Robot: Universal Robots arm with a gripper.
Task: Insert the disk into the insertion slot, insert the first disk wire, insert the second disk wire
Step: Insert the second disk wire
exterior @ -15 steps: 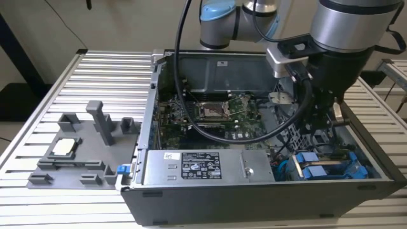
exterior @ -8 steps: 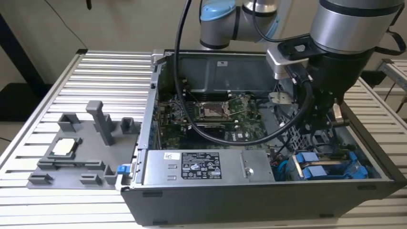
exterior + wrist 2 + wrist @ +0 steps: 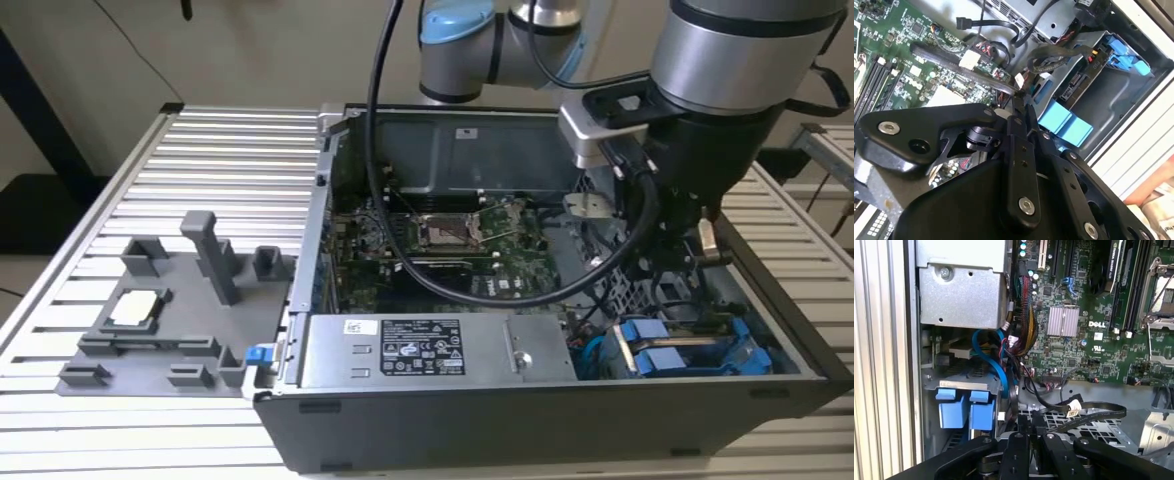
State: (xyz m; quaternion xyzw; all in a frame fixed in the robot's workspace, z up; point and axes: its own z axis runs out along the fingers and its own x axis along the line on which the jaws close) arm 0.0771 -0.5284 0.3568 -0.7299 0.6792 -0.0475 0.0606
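Now the gripper (image 3: 1021, 97) is hanging inside the open computer case (image 3: 534, 420), jaws nearly closed, pinching a black cable (image 3: 1054, 52) (thin, flat). The disk (image 3: 687, 352) is sitting in the insertion slot (image 3: 1114, 100), blue tabs showing.

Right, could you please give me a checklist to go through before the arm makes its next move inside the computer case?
1. Disk seated in the insertion slot: ok, its blue carrier sits inside the bay.
2. Gripper grip: ok, nearly shut on the black wire.
3. White label on that wire: ok, in plain view.
4. Disk's port bare and reachable: cannot tell.
5. Arm's cable off the motherboard: cannot tell; in the exterior view it loops low over the board.
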